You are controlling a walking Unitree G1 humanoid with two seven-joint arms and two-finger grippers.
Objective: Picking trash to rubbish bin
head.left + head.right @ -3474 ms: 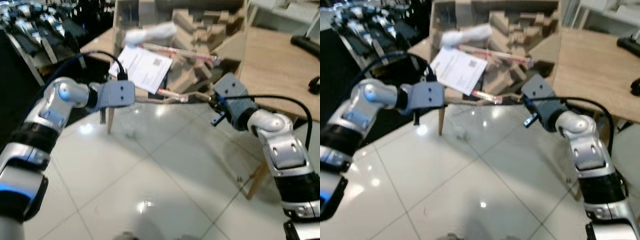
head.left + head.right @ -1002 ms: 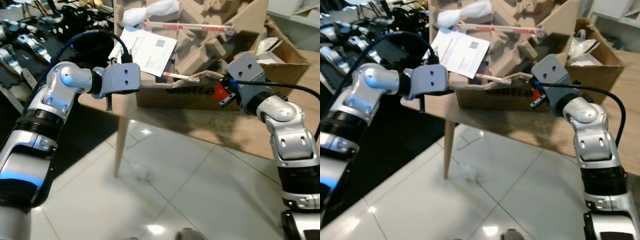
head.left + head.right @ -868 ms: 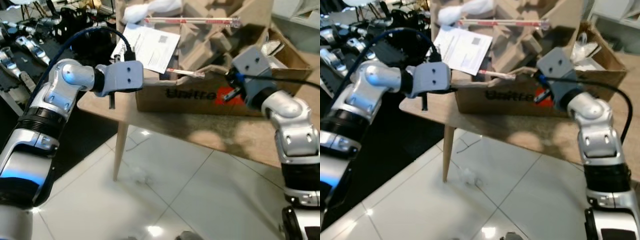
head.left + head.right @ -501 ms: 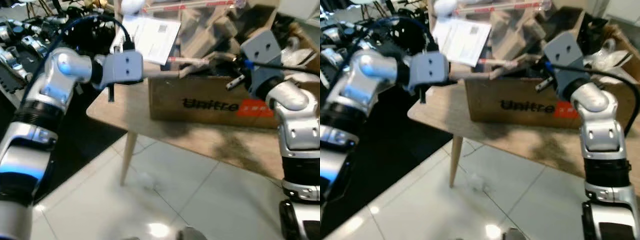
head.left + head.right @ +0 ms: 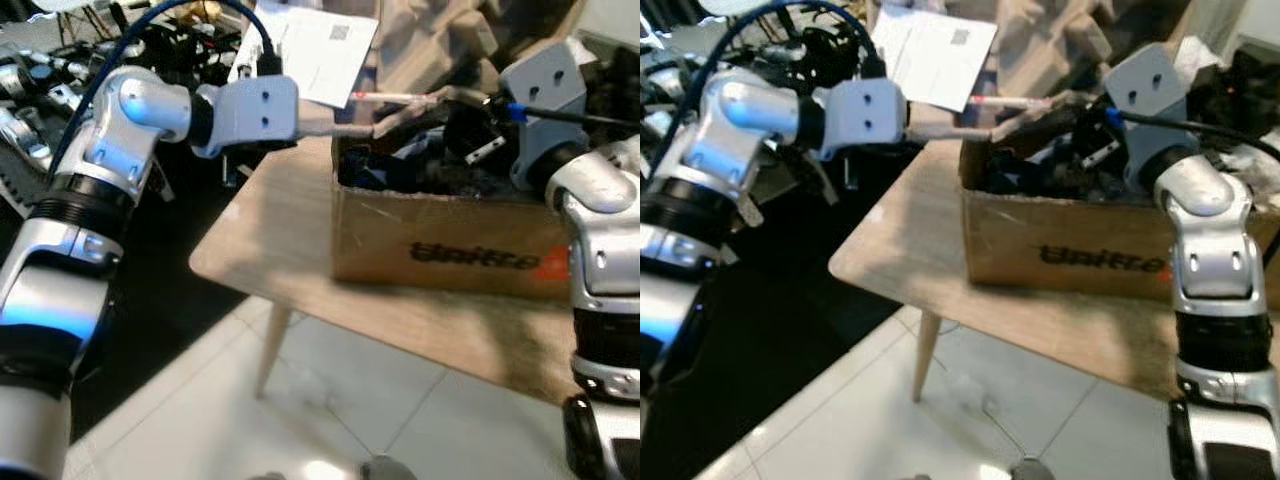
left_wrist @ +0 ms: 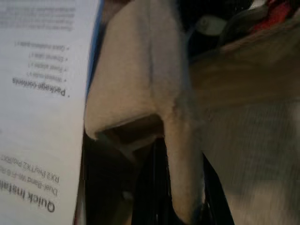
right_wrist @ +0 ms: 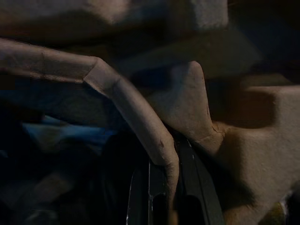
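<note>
Moulded pulp insert [image 5: 440, 50] now above printed corrugated box [image 5: 450, 250], both end effectors gripping.

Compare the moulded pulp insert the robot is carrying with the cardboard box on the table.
The pulp insert is held up in the air between the left gripper and right gripper; the cardboard box rests on the wooden table. The insert is unprinted and irregularly stepped; the box is straight-sided with dark lettering. Both are brown paper-based material.

The box [image 5: 450, 250] is brown cardboard with dark lettering and an orange patch. The pulp tray [image 5: 1060, 40] is beige. The leaflet [image 5: 315, 40] is white with black print. The desk [image 5: 270, 250] is pale wood-grain.
</note>
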